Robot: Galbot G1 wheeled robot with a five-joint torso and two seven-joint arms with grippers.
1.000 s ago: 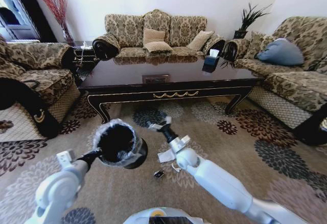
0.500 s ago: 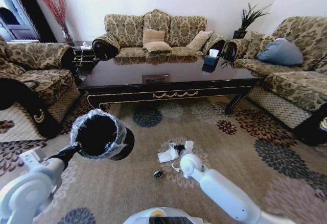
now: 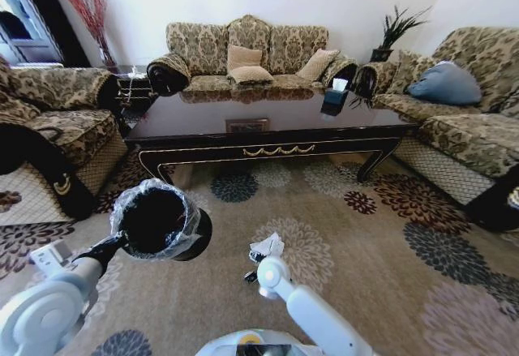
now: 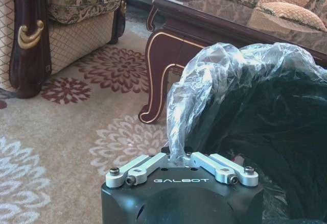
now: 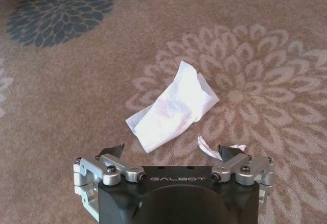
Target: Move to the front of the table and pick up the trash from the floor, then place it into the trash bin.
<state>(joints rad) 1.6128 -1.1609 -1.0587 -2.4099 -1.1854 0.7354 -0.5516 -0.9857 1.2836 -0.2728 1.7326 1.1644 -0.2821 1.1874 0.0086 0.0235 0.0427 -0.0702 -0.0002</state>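
The napkin (image 5: 174,106) lies flat on the carpet (image 5: 61,96) just beyond the right gripper (image 5: 172,151), whose jaws stand wide; a small white scrap (image 5: 207,146) sits beside one fingertip. A dark bit (image 3: 251,276), perhaps a wrapper, lies near. The left gripper (image 4: 180,158) is clamped on the bin (image 3: 158,220) rim, held left of the trash. The table (image 3: 268,125) stands beyond, sofas around.

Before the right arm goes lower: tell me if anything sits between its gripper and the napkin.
Nothing visible. The right gripper, open, hangs just short of the white napkin with bare carpet around it; a tiny white scrap lies beside the napkin, not over it.
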